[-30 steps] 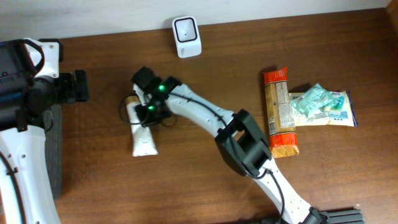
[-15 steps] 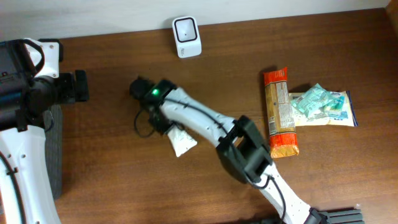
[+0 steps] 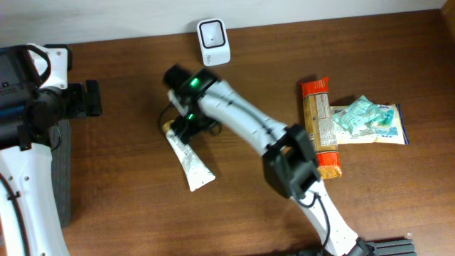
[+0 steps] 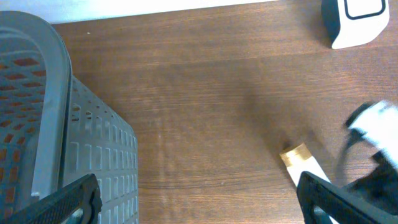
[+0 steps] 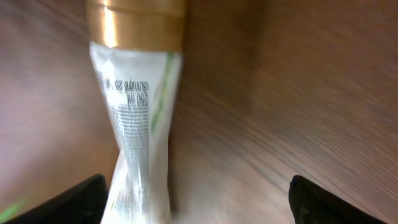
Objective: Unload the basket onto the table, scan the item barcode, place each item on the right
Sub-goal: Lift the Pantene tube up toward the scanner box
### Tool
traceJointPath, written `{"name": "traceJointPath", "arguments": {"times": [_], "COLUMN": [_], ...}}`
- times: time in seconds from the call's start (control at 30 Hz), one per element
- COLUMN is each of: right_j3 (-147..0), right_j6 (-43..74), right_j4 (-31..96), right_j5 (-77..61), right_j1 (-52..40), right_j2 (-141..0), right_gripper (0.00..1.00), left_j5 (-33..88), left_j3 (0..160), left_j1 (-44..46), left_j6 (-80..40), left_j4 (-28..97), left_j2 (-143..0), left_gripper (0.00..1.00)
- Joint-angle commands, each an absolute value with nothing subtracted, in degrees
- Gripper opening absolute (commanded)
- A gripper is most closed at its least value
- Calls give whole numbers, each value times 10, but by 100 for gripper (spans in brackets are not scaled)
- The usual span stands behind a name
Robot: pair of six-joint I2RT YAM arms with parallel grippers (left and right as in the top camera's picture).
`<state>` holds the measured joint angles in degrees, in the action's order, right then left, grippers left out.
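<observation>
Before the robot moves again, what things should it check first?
1. Right gripper open: ok, its fingers stand wide apart.
2. Tube free and lying flat on the table: ok, nothing pinches it.
3. Barcode facing up: cannot tell, the right wrist view shows only small print on the tube.
4. Tube in front of the scanner: not ok, it lies apart from the scanner, nearer the table's front.
5. Left gripper out of the way: ok, it is open, beside the grey basket.
</observation>
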<state>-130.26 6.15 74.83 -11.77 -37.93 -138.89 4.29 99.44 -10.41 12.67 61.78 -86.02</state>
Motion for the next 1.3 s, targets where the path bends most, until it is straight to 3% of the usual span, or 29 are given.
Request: {"name": "traceJointPath", "arguments": {"times": [0.0,0.17,0.47,0.57,0.6,0.63,0.67,0.77,0.9,1.1,1.27], "right_j3": [-1329,-1197,-1051,-1021,-1011,-1009,-1009,-1009,-1033,-1067,-1067], "right_j6": [18,-40,-34,44,70,70,70,69,55,-6,0], "right_j4": [798,819,656,572,553,553,553,555,582,592,592], "right_j5": [-286,-347,-388,-348,-338,-338,-338,-341,-397,-646,-673], "right_j1": [-330,-343,-360,-365,-365,-363,-362,-362,-328,-222,-165], "right_j2": [-1351,-1354,-1354,-1354,-1354,-1354,-1354,-1353,-1324,-1179,-1080], "right_gripper": [95,93,67,62,57,45,28,4,4,4,4], "left_j5": [47,47,47,47,47,47,47,47,47,47,47], "left_j3": [995,995,995,995,995,995,995,995,995,995,995], "left_j1": [-106,-106,-106,-106,-106,-106,-106,-106,-106,-106,-106], "left_j6": [134,134,134,134,134,134,134,134,134,134,134], "left_j4": [619,619,619,619,619,619,619,619,619,619,619], "left_j2": [-854,-854,-854,-854,-854,-854,-854,-854,-854,-854,-854], "left_gripper": [99,99,99,99,99,99,99,99,99,99,99]}}
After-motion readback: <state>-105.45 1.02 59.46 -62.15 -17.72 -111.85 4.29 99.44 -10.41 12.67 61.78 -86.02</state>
